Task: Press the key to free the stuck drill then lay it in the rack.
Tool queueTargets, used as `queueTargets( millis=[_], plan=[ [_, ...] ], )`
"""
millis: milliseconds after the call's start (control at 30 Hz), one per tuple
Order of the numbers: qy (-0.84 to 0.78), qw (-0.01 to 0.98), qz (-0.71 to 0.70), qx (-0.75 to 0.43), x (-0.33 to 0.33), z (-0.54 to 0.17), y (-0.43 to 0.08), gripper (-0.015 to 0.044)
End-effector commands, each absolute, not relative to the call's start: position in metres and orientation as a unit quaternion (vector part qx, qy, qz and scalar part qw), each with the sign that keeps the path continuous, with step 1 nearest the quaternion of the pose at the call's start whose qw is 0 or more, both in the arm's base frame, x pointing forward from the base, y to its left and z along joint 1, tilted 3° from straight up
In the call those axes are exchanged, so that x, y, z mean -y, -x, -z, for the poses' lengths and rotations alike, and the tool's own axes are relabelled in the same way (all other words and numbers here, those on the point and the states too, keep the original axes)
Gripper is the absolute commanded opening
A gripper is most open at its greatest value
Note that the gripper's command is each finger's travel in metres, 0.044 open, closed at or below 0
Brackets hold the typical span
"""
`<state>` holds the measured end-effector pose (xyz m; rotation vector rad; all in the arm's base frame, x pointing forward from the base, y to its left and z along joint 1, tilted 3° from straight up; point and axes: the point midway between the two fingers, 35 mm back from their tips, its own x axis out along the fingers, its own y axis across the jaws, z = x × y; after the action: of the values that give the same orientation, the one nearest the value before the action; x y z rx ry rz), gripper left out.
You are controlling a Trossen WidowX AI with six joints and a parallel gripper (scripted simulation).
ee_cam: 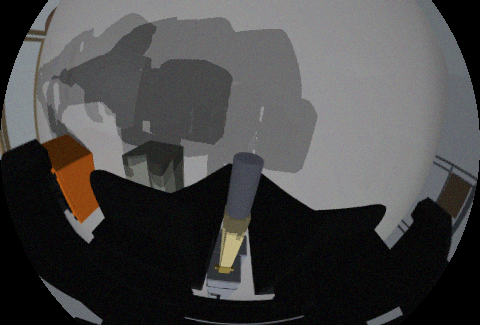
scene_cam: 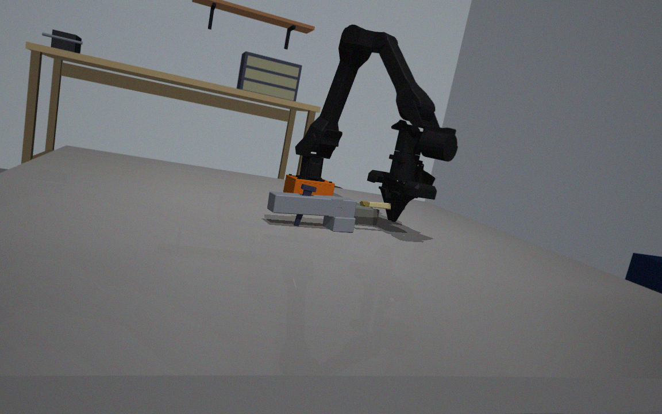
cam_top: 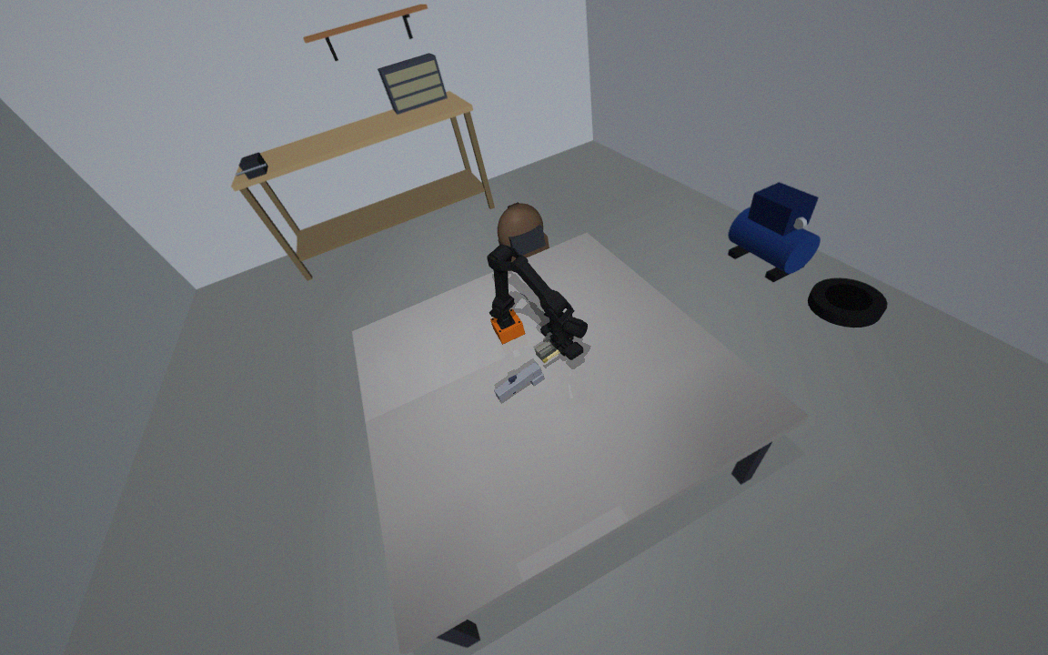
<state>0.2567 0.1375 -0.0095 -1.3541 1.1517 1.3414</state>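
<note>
With its fingertips pressed together on the drill (cam_top: 550,357) (scene_cam: 375,204) (ee_cam: 245,185), the gripper (cam_top: 567,350) (scene_cam: 394,216) (ee_cam: 240,171) stands low over the table (cam_top: 641,488) (scene_cam: 220,288) (ee_cam: 360,90). The drill's grey cylindrical end projects on one side of the fingers; its yellow shank extends on the other, toward the housing. Just beside the fingers lies the rack (cam_top: 544,348) (scene_cam: 366,215) (ee_cam: 160,157), a low grooved block, with the yellow shank near it in the exterior view. Beyond the shank is the pale grey housing (cam_top: 518,382) (scene_cam: 312,204) (ee_cam: 224,283), crossed by the dark key (cam_top: 512,378) (scene_cam: 307,190). Farther out is the orange base (cam_top: 508,327) (scene_cam: 308,186) (ee_cam: 75,175) of the arm.

The drill appears to be out of the housing, so releasing and pulling are judged complete; laying it in the rack remains. The housing beside the shank and the rack's raised walls are the likely obstacles: a low sideways path could catch either. Whether the drill is aligned with the groove cannot be told.
</note>
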Motion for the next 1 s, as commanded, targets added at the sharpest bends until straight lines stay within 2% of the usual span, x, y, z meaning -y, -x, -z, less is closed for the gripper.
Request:
queueTargets(
  millis=[0,967],
  plan=[
    [0.546,0.442,-0.542,-0.461,-0.1377,0.0062,-0.2569,0.0],
    [0.546,0.442,-0.542,-0.461,-0.1356,-0.0037,-0.2557,0.0]
  ],
)
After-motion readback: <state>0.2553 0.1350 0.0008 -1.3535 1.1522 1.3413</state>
